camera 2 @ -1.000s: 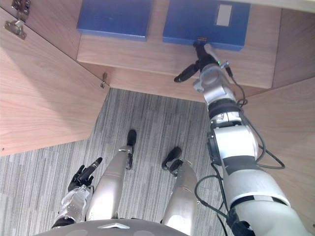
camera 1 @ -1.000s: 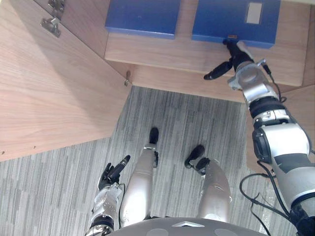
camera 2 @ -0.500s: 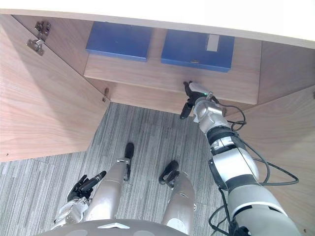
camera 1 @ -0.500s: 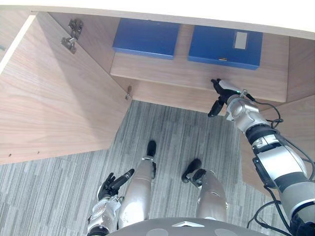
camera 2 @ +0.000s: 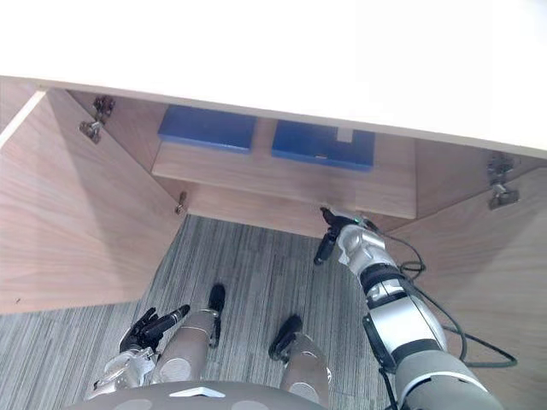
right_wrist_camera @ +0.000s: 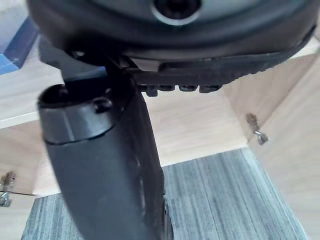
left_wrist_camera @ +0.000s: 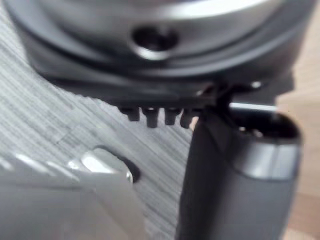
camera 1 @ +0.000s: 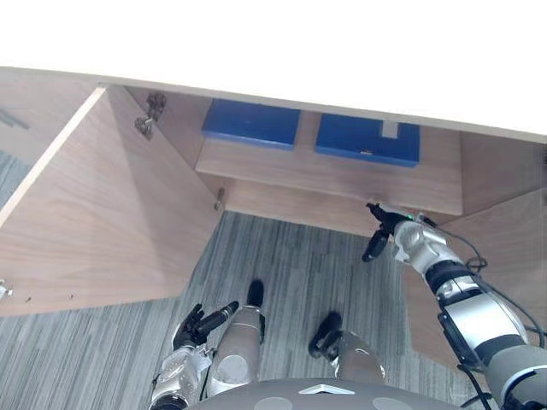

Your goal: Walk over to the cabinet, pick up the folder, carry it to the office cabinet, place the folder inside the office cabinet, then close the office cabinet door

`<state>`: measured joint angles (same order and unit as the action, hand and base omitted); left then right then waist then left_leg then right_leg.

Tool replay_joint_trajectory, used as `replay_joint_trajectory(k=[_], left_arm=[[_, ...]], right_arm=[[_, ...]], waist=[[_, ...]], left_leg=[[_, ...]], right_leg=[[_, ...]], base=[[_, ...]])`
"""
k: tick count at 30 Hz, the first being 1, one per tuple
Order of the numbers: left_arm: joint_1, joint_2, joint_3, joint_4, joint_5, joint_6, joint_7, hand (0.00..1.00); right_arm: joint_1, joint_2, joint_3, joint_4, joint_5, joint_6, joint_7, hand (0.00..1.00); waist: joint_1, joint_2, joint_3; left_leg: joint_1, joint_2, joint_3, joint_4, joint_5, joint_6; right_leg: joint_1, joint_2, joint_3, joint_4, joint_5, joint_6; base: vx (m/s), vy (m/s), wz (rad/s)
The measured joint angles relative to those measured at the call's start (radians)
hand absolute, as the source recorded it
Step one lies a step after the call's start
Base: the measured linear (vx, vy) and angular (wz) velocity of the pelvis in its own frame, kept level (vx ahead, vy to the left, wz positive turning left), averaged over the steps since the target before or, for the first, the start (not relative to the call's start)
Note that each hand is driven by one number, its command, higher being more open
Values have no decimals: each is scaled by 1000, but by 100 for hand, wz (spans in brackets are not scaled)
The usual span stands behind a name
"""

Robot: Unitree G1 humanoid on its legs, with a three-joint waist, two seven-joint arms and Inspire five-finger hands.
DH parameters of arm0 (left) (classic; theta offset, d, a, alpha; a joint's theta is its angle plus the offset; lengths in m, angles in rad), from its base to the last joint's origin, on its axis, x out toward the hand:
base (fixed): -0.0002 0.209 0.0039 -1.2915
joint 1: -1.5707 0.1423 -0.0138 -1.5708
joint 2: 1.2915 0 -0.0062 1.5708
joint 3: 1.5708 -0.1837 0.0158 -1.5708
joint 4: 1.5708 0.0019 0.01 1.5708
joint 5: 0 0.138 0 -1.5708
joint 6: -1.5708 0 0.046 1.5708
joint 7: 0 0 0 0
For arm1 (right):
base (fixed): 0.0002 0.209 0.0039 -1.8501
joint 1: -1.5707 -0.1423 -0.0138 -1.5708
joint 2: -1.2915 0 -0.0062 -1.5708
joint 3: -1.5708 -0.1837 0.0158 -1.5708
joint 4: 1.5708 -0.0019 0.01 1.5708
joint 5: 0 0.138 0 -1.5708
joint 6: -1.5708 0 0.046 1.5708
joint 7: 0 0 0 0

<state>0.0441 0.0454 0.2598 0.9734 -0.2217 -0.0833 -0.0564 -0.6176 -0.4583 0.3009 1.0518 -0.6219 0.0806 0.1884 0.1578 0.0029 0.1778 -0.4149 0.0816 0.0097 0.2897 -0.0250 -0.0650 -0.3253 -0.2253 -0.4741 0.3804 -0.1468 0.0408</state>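
Note:
Two blue folders lie flat on the wooden shelf (camera 1: 325, 175) inside the open cabinet, one on the left (camera 1: 250, 124) and one on the right (camera 1: 367, 139), the latter with a pale label. My right hand (camera 1: 389, 226) hovers in front of the shelf's front edge, below the right folder and apart from it. It is open and holds nothing; its thumb (right_wrist_camera: 110, 165) stands out over the carpet. My left hand (camera 1: 201, 320) hangs low by my side, open and empty.
The left cabinet door (camera 1: 102, 213) swings wide open towards me. The right door (camera 2: 479, 256) stands open too, close beside my right arm. A pale wooden cabinet top (camera 1: 299, 43) overhangs the shelf. Grey striped carpet (camera 1: 291, 256) lies below.
My right hand has come off the right folder's front edge and drawn back below the shelf edge. The folder stays on the shelf. The camera has tilted up and back.

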Motion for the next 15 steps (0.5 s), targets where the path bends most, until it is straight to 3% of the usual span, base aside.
replay_joint_trajectory(k=[3,7,10,15], left_arm=[[-2,33,-61,19,81,0,-10,100],[-3,90,-160,22,153,23,-44,100],[6,109,-208,17,155,21,-69,100],[5,111,-249,18,187,21,-83,100]], right_arm=[[17,0,-25,54,2,-2,9,100],[64,-17,-23,74,4,-22,48,100],[124,-20,-13,71,11,-43,75,100],[243,-1,38,38,60,-70,96,100]], waist=[[-22,-1,-11],[-47,-26,-38],[-54,-41,-60],[-63,-40,-87]], left_leg=[[58,8,21,-42,1,3],[138,-8,76,-112,16,24],[192,-30,100,-173,31,44],[254,-59,107,-255,54,52]], right_leg=[[76,44,25,-140,80,13],[166,70,74,-324,188,33],[191,63,103,-374,217,43],[209,51,123,-393,220,49]], base=[[24,63,-36],[2,81,-38],[-13,74,-24],[12,60,-10]])
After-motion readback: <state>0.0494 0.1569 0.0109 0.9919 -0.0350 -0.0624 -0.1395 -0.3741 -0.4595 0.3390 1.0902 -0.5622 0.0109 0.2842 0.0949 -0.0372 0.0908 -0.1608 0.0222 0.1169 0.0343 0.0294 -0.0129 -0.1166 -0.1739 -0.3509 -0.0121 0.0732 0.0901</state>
